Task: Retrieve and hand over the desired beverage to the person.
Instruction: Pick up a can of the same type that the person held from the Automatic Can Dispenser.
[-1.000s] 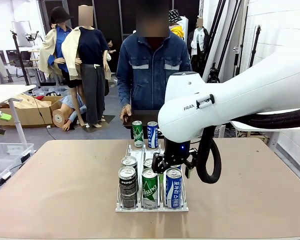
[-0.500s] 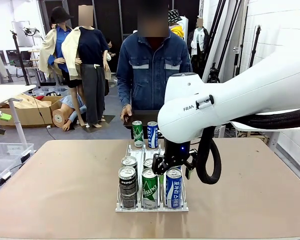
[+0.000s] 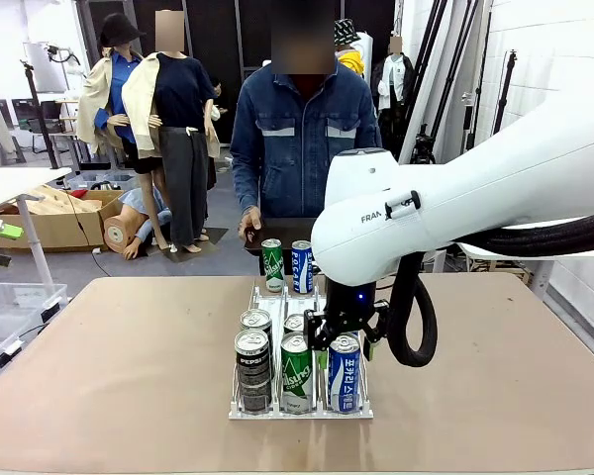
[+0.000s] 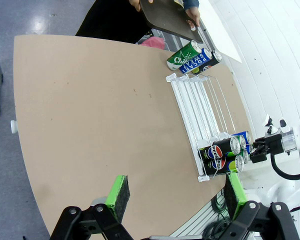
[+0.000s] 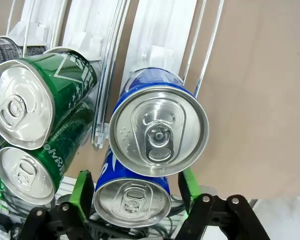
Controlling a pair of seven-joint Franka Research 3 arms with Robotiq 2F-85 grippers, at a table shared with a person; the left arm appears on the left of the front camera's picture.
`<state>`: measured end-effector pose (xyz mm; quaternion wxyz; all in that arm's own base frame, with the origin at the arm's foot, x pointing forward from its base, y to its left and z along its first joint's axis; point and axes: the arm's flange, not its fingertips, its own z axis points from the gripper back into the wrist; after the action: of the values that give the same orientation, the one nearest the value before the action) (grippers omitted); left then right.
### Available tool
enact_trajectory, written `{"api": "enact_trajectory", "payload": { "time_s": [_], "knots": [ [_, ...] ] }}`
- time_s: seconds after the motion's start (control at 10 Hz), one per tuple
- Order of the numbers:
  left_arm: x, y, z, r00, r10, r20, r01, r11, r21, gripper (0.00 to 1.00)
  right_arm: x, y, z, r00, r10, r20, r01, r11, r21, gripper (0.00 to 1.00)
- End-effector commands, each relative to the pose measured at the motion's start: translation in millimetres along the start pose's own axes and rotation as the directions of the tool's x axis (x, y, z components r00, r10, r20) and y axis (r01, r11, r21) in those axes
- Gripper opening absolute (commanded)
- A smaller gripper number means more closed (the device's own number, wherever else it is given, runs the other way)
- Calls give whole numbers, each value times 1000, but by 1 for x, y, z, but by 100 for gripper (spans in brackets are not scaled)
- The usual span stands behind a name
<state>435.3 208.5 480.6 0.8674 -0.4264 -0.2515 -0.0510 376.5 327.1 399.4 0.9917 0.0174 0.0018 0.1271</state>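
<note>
A white wire rack (image 3: 299, 413) in the middle of the table holds several cans. At its front right stands a blue can (image 3: 344, 376), also in the right wrist view as the blue can (image 5: 132, 201). My right gripper (image 3: 344, 334) is lowered over it, and in the right wrist view my right gripper (image 5: 135, 192) straddles the can top, green pads (image 5: 83, 192) close beside it with slim gaps, open. My left gripper (image 4: 175, 190) hangs open and empty high over the table. The person (image 3: 302, 148) stands at the far side holding a dark tray (image 3: 277, 234).
Beside the blue can stand a green can (image 3: 296, 376) and a black Pepsi can (image 3: 252, 368), with more behind. A green can (image 3: 272, 265) and a blue can (image 3: 302, 267) stand at the rack's far end. Bare tabletop (image 3: 129, 356) lies on either side.
My right gripper has sunk a little lower around the front blue can, and its jaws have drawn closer together. The left arm and the person have not moved.
</note>
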Motion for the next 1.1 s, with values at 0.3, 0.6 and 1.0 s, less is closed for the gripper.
{"api": "enact_trajectory", "payload": {
  "time_s": [0.3,0.6,1.0],
  "knots": [
    [-1,-1,2,1000,-3,3,3,1000,-3,100,7,2,-2,1000,19,23,-19,999,-26,31],
    [-1,-1,2,1000,-3,3,3,1000,-3,100,7,5,-6,1000,23,10,-22,999,-34,2],
    [-1,-1,2,1000,-3,3,3,1000,-3,100,1,0,0,1000,10,4,-10,1000,-7,2]
  ]
}}
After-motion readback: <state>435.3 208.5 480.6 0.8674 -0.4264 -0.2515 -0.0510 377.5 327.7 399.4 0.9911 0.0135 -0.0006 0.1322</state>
